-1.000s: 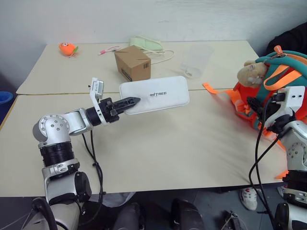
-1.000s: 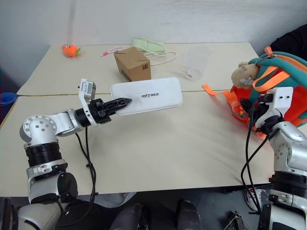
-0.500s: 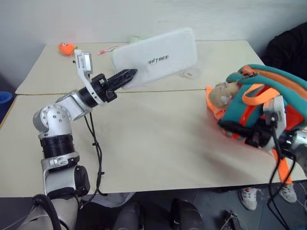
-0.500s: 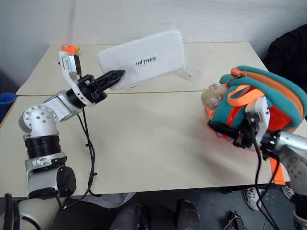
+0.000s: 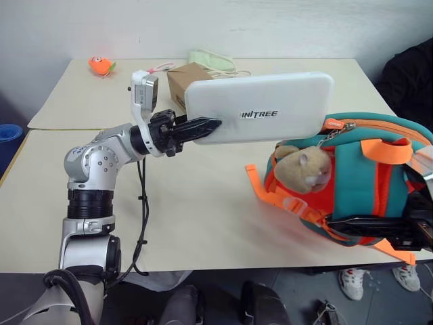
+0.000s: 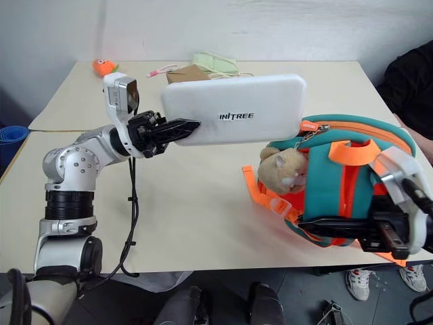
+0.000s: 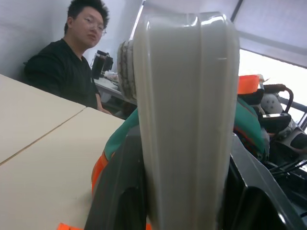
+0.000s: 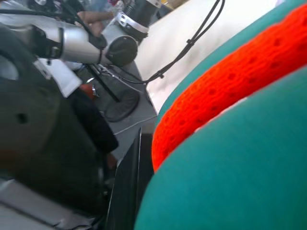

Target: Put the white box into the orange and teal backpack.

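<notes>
Both tools clamped, left tool (image 5: 203, 127) gripping white box (image 5: 270, 108), right tool (image 6: 338, 227) gripping backpack (image 6: 352, 183)

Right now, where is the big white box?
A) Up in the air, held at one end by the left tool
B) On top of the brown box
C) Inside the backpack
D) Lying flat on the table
A: the left tool clamps one end of the white box, which hangs off the table, above the orange and teal backpack.
</notes>
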